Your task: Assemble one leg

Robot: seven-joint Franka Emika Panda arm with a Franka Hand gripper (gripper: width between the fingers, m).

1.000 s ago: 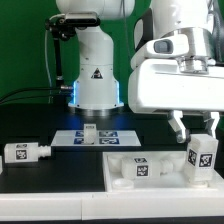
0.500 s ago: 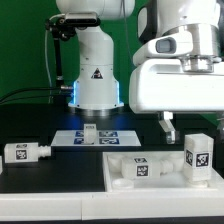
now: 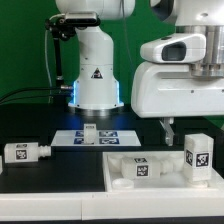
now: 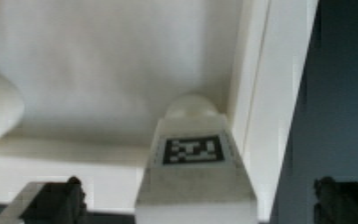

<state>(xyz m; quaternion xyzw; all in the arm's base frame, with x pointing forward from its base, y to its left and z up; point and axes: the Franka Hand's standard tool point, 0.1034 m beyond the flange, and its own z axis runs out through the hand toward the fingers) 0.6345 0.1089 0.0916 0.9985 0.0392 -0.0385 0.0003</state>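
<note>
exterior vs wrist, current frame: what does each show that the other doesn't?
Exterior only: another robot's base, the marker board and a second leg lying on the table at that view's left.

Wrist only: both fingertips at once, spread wide either side of the upright leg, touching nothing.

Shared: the upright leg with its tag, standing on the white panel, and the open gripper over it.

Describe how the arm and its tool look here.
The arm is glossy white and rounded, with a silver metal flange. The tool has a boxy white housing and two slim silver-grey fingers with dark tips.
</note>
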